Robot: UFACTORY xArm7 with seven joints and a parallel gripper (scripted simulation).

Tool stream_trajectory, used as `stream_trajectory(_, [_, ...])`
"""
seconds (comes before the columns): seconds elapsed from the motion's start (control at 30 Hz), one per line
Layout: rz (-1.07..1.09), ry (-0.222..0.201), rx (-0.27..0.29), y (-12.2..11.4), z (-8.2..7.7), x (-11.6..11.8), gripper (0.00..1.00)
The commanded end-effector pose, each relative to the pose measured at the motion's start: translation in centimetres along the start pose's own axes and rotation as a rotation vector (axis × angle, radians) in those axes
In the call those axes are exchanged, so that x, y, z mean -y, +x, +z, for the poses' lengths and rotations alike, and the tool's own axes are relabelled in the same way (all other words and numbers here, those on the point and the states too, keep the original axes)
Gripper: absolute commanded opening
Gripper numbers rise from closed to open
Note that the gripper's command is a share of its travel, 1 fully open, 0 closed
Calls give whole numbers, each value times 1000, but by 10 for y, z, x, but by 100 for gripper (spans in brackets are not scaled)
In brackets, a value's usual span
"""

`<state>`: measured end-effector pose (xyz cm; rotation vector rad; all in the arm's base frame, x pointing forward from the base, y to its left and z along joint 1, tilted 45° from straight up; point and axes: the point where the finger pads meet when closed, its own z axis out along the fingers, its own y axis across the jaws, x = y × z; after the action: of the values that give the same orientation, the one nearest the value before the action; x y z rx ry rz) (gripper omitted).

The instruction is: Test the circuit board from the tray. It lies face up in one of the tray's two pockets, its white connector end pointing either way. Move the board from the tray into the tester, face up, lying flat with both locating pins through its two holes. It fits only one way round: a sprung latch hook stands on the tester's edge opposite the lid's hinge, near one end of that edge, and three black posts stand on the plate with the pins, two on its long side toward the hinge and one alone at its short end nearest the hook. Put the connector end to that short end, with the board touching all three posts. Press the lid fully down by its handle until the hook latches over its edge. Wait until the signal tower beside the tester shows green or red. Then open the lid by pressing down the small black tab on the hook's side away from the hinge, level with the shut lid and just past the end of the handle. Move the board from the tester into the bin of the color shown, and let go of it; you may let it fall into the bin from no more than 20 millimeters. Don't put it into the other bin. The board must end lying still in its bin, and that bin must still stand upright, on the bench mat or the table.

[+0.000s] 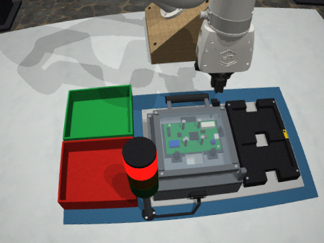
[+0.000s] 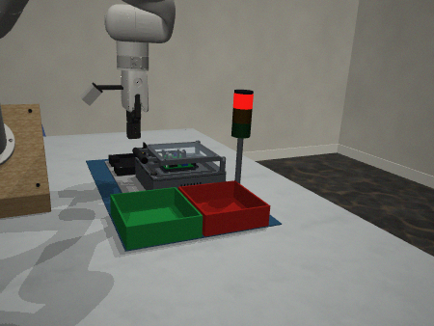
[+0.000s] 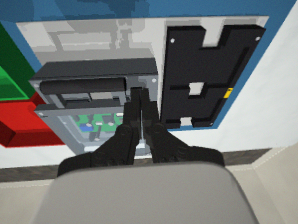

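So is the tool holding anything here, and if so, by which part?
Nothing is held. The tool is shut on itself above the tester's tab; the board lies under the lid.

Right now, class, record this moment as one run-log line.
lid: shut over board | signal tower: red | gripper: shut, empty, above black tab | red bin: holds no board

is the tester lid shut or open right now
Shut: the clear lid lies flat over the board, its handle level, with the signal tower red.
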<state>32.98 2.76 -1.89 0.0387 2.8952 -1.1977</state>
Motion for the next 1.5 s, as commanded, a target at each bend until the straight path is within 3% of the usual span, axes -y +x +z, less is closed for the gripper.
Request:
stream_trajectory(0.0, [0, -2, 3, -1, 0, -1, 0])
stream_trajectory(0.53, [0, -2, 3, -2, 23, -2, 0])
stream_trajectory(1.47, [0, -2, 3, -2, 25, -2, 0])
